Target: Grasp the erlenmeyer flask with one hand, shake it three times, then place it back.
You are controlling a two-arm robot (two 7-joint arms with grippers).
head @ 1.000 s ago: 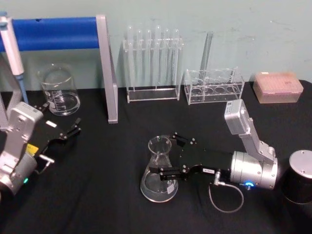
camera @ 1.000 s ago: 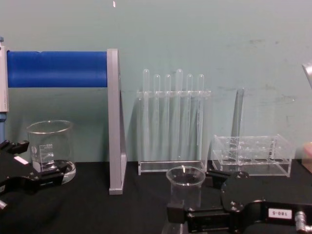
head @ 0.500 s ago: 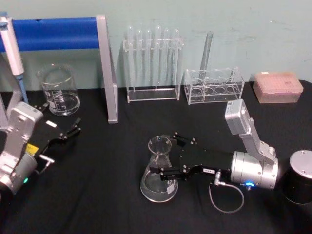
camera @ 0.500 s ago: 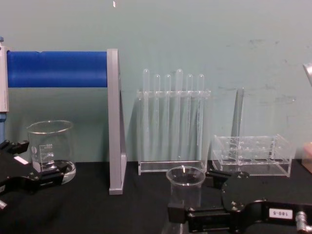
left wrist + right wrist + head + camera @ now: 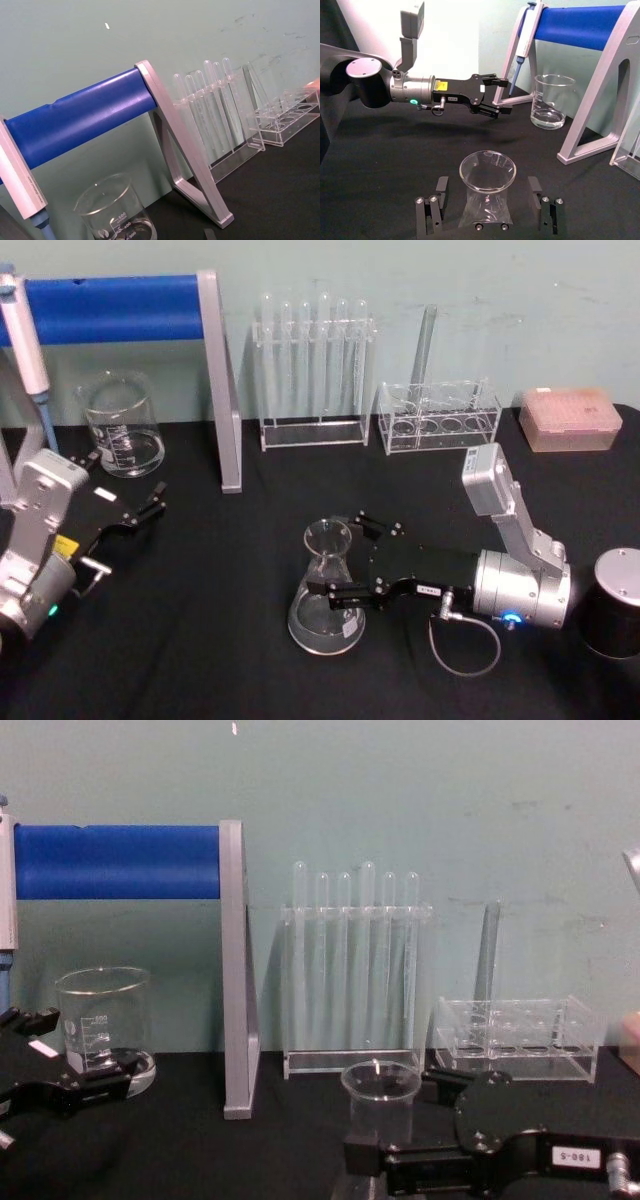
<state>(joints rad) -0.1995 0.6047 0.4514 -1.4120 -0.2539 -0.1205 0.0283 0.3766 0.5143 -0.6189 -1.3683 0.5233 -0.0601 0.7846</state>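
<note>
The robot's right gripper [image 5: 335, 555] brackets the neck of the flask [image 5: 322, 618], which stands upright on the black table [image 5: 220, 650], near the middle and well in front of the rack of test tubes [image 5: 312, 360]. The jaws are spread. In the right wrist view both fingers [image 5: 433, 212] sit clear of the glass, with a dark gap on each side, so nothing is gripped yet. The left gripper [image 5: 150, 505] waits at the left of the table with its fingers apart, near the beaker [image 5: 122, 430].

The risk lies in the closing. The neck is smooth and tapered, and a light squeeze there may let the flask slide down through the fingers once the shaking starts. If one finger reaches the glass before the other, it may nudge the flask sideways or tip it on its wide base. Too hard a pinch on thin glass could crack it. The flask looks empty, so a spill seems unlikely. A wide swing, though, could carry it toward the racks behind, and a tilted or hard set-down could topple it.
</note>
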